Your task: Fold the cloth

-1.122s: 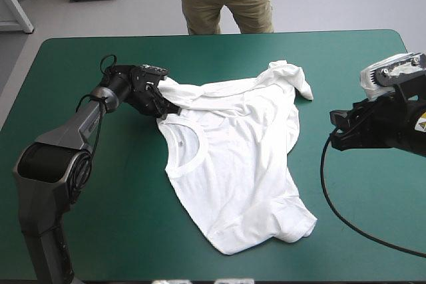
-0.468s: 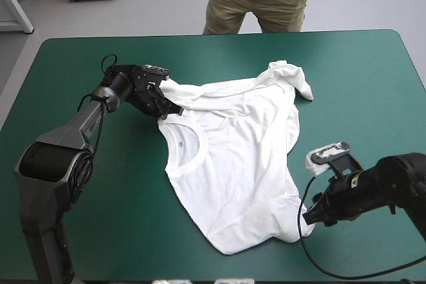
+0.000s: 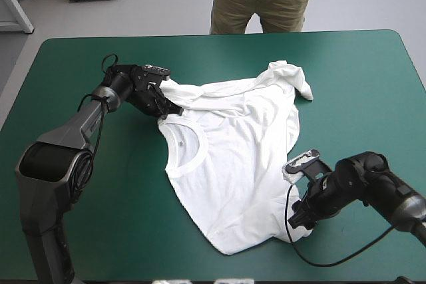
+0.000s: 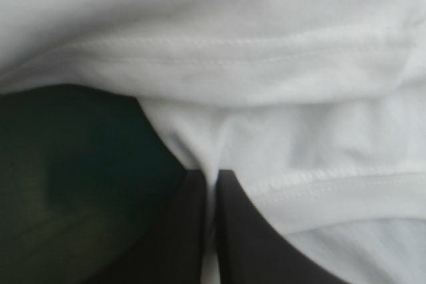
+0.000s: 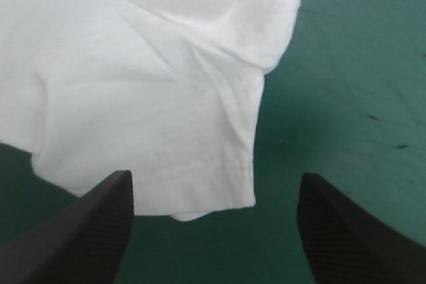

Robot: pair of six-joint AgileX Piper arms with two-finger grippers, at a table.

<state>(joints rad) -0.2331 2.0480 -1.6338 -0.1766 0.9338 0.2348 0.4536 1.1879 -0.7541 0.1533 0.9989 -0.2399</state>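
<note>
Right pincer (image 5: 214,179) just dropped, fingers apart, to the white short-sleeved T-shirt (image 3: 233,157) hem corner, grab-ready; left pincer (image 4: 212,175) clamped near its collar.

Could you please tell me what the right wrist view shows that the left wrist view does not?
Only the right wrist view: the right gripper open, its black fingers apart, a hemmed corner of the T-shirt lying just ahead between them. Only the left wrist view: the left gripper shut on a fold of the T-shirt beside a stitched hem. Both: white T-shirt on the teal-green cover.
</note>
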